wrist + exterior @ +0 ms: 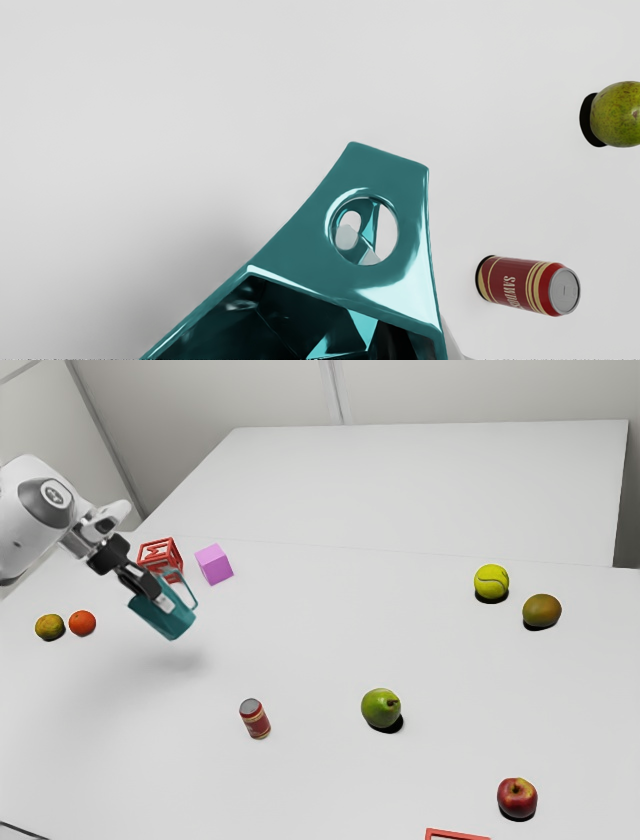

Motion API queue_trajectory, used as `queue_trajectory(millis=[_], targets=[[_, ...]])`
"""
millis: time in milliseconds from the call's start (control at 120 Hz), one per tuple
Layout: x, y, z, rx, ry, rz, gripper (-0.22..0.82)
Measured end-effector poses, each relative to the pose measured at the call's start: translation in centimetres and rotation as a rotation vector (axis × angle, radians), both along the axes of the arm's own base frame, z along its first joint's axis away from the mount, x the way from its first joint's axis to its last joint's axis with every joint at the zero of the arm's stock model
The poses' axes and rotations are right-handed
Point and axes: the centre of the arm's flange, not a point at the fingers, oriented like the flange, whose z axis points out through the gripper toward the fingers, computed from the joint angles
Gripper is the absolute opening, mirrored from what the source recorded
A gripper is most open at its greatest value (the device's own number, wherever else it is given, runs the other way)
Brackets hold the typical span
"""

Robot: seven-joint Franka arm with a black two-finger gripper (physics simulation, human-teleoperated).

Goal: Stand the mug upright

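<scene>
The gripper (158, 596) is at the exterior view's left, shut on the wall of the teal mug (168, 618). The mug hangs tilted above the table, a soft shadow below it and its handle toward the exterior view's right. In the wrist view the mug (320, 240) is close to the camera, its dark hollow partly visible. At that view's bottom edge the gripper (431, 346) has a dark finger inside the mug and a pale one just outside its wall.
A red can (255, 718) and a green pear (381, 707) stand on the table (300, 650). Behind the mug are a red openwork cube (161, 559) and a pink cube (214, 564). An orange (82, 623), tennis ball (491, 581), mango (541, 610) and apple (517, 797) lie farther off.
</scene>
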Motion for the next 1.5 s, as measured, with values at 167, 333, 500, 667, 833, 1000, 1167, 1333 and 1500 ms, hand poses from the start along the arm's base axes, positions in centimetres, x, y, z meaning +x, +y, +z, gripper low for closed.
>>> queue_trajectory(millis=[167,333,500,667,833,1000,1167,1333,1500], targets=[[0.3,-3.4,0.5,0.105,0.024,-0.015,-0.15],[-0.2,-6.8,0.2,0.202,0.045,-0.013,-0.16],[-0.7,-9.1,-0.6,0.276,0.049,0.012,-0.17],[-1.4,-8.5,-1.8,0.338,0.066,0.089,-0.18],[-2.1,-9.4,-3.5,0.374,0.093,0.134,-0.18],[-2.7,-10.6,-5.1,0.398,0.114,0.170,-0.18],[-2.9,-11.1,-6.3,0.409,0.105,0.220,-0.18],[-2.3,-11.9,-7.1,0.424,0.078,0.247,-0.18],[-1.8,-12.4,-7.9,0.427,0.066,0.270,-0.18]])
